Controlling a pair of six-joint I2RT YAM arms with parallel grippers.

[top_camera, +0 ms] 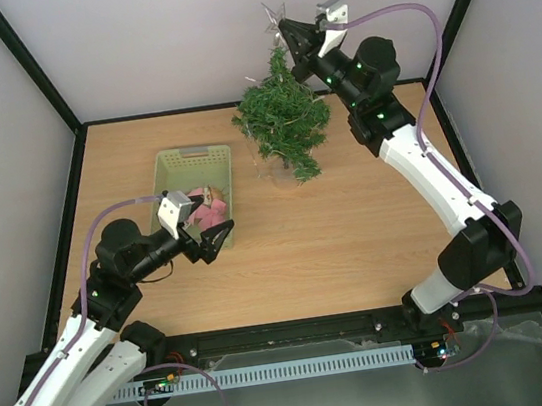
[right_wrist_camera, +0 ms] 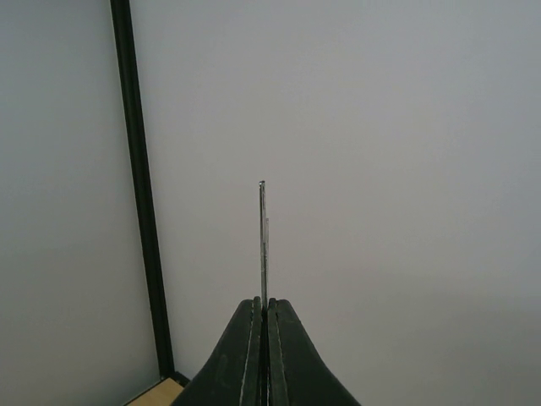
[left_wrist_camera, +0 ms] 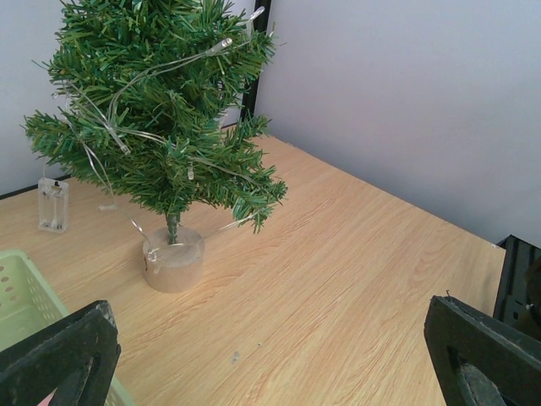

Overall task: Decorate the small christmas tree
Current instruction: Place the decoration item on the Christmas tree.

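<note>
Clenching a silver ornament (top_camera: 274, 15) over the small christmas tree (top_camera: 285, 120), upper centre, right fingers (top_camera: 298, 38) are readying to top it; left fingers (top_camera: 220, 232) are resting released.

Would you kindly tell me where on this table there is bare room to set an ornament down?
Bare wood lies between the small christmas tree and the right arm, and mid-table toward the near edge. Crowded: around the basket, where the open left tool hangs.
</note>
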